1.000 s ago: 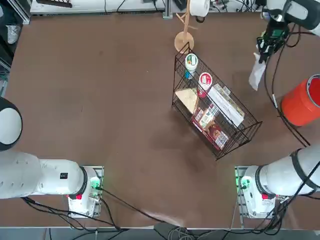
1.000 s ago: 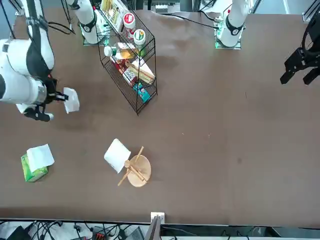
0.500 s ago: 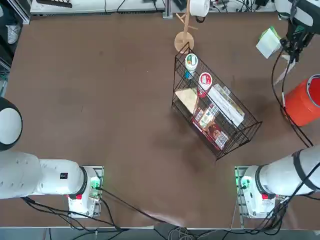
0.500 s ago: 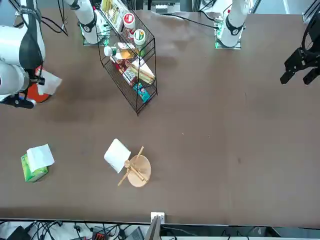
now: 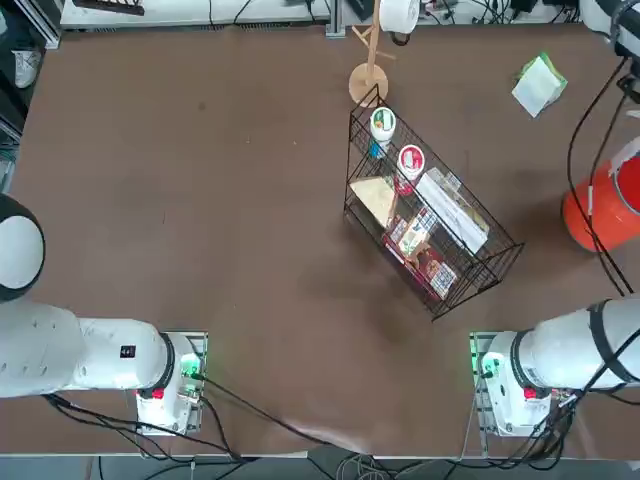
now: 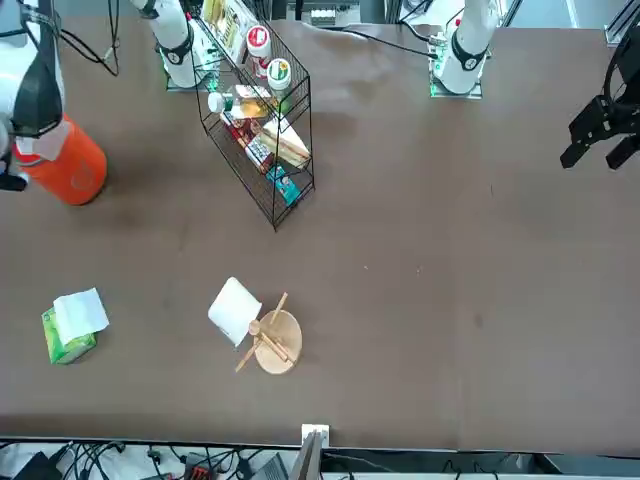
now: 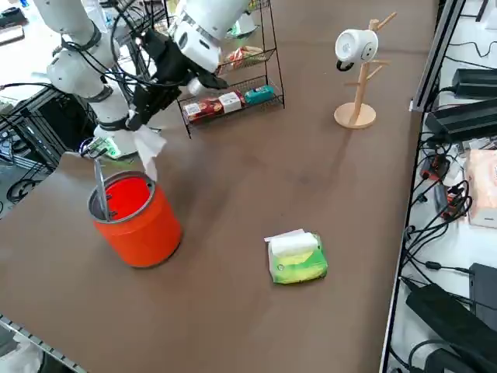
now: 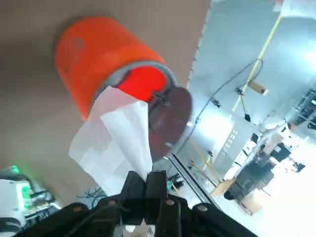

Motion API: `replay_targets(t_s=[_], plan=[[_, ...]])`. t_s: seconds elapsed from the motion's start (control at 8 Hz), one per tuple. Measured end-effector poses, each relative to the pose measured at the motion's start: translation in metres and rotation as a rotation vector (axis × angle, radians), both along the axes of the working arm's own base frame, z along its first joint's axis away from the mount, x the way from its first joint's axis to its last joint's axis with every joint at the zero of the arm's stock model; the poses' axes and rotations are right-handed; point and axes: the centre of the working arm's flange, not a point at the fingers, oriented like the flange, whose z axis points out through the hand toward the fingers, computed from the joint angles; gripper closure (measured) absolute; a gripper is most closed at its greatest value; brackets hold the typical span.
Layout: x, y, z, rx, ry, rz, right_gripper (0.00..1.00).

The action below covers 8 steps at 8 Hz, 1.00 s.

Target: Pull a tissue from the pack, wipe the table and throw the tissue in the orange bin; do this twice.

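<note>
I'm at the throw-away step: my right claw (image 8: 145, 185) is clamped on a white tissue (image 8: 116, 136), which hangs crumpled from the pinched fingertips. In the side view the claw (image 7: 144, 116) sits above the orange bin (image 7: 136, 221), with the tissue (image 7: 149, 148) dangling just over the bin's rim at the edge nearer the wire basket (image 7: 233, 78). The wrist camera looks into the bin's red mouth (image 8: 140, 81) past the tissue. The bin stands on the desk (image 7: 256, 194) near its corner, well apart from the green pack (image 7: 297, 259), which lies with a fresh sheet sticking out of its top.

Next, I judge, I need to centre the tissue over the opening and then part the fingers, so it falls inside instead of draping over the rim. Whether this is the first or second round, I can't tell.
</note>
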Motion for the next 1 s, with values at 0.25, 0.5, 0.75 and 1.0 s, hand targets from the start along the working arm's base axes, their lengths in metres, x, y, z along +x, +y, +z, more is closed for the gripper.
replay_targets(t_s=[0.25, 0.5, 0.75, 1.0], plan=[[-0.01, -0.023, 0.006, -0.006, 0.013, -0.027, 0.99], [-0.012, -0.033, -0.002, -0.003, 0.029, -0.044, 0.99], [-0.002, -0.038, -0.034, 0.005, 0.045, -0.018, 0.99], [0.005, -0.047, -0.068, 0.018, 0.058, 0.005, 0.99]])
